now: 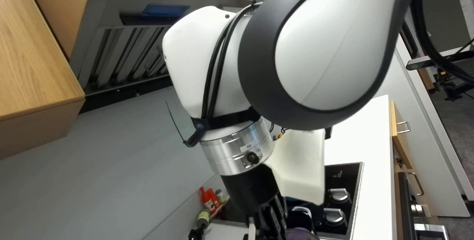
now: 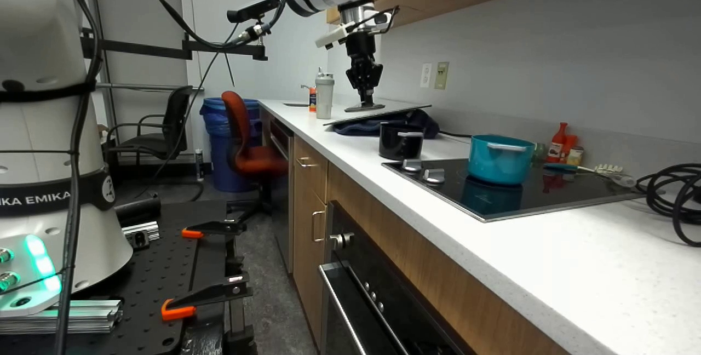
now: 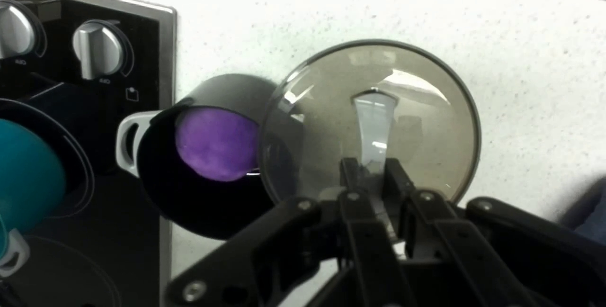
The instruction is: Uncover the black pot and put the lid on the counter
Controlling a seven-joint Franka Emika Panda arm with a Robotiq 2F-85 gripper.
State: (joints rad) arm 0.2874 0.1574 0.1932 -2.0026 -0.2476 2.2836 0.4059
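Note:
The black pot point(image 2: 401, 142) stands upright and uncovered on the white counter point(image 2: 526, 284) at the cooktop's edge. In the wrist view the black pot point(image 3: 199, 207) is left of the lid, with a purple round thing point(image 3: 215, 143) inside. My gripper point(image 3: 372, 168) is shut on the grey handle of the clear glass lid point(image 3: 426, 127). In an exterior view the lid point(image 2: 364, 108) hangs roughly level under the gripper point(image 2: 366, 97), above the counter and beyond the pot. In the wrist view it overlaps the pot's right side. The fingertips are out of sight in an exterior view, below the wrist point(image 1: 255, 195).
A teal pot point(image 2: 501, 160) stands on the black cooktop point(image 2: 553, 196). A tilted flat board point(image 2: 383, 114) rests on dark cloth point(image 2: 361, 127) behind the black pot. A grey bottle point(image 2: 325, 96) stands farther back. Red bottles point(image 2: 557, 144) and utensils point(image 2: 597, 171) lie by the wall.

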